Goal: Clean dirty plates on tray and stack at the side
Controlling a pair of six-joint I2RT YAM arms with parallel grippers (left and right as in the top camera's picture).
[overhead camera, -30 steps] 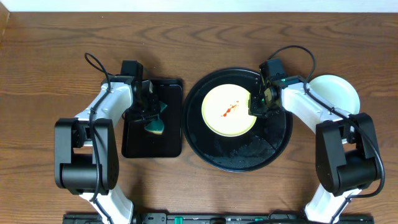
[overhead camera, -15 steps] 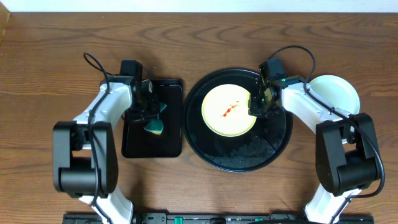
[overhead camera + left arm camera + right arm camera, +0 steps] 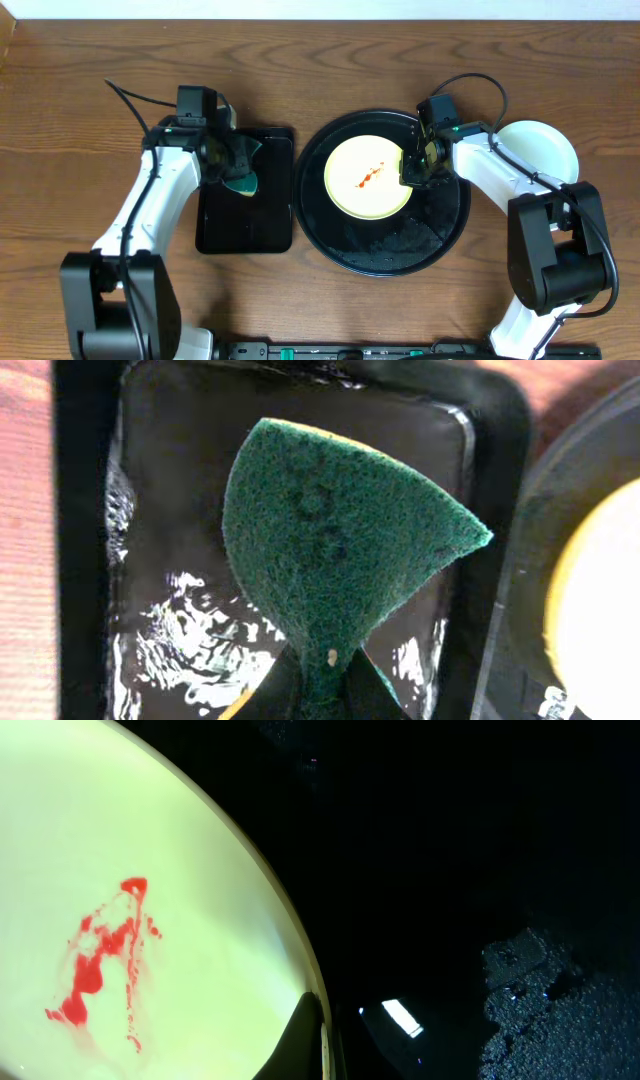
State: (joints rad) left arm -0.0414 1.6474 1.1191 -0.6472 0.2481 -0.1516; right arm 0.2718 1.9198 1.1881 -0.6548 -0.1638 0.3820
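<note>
A pale yellow plate (image 3: 368, 177) with a red smear at its centre lies on the large round black tray (image 3: 385, 250). My right gripper (image 3: 412, 168) is shut on the plate's right rim; the right wrist view shows the plate (image 3: 130, 870), the smear (image 3: 100, 955) and my jaws (image 3: 320, 1045) pinching the rim. A pale bluish plate (image 3: 540, 150) sits on the table to the right of the tray. My left gripper (image 3: 228, 165) is shut on a green scouring sponge (image 3: 242, 180), seen large in the left wrist view (image 3: 330, 540), above the rectangular tray.
A smaller rectangular black tray (image 3: 245, 230), wet and glossy (image 3: 170, 640), lies left of the round tray. The round tray's bottom is wet at the lower right (image 3: 530, 980). Brown wooden table (image 3: 300, 60) all around.
My left arm has swung back and to the left, carrying the sponge toward the far end of the rectangular tray. My right arm and the yellow plate have not moved.
</note>
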